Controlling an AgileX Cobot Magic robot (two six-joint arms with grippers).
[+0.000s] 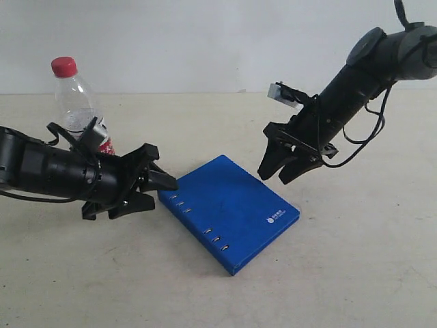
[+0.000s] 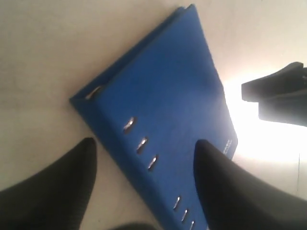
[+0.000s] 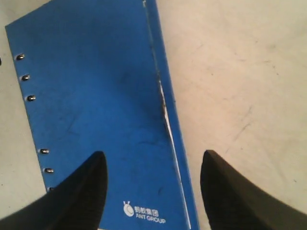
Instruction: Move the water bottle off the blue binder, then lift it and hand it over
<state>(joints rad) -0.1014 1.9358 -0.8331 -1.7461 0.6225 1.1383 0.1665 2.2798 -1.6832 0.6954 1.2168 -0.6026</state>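
My jaws are black. The binder (image 1: 235,201) is royal blue with a white logo (image 3: 144,214). The bottle (image 1: 74,102) is clear, its cap (image 1: 63,66) red, its label (image 1: 106,144) red and white. The worktop (image 1: 362,273) is pale beige.

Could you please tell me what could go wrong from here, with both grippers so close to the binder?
1. The water bottle stands upright behind the left arm; a swing of that arm might topple it.
2. The blue binder lies flat, so the open left gripper at its corner may push it instead of gripping.
3. The open right gripper hangs over its far edge; the two could collide.
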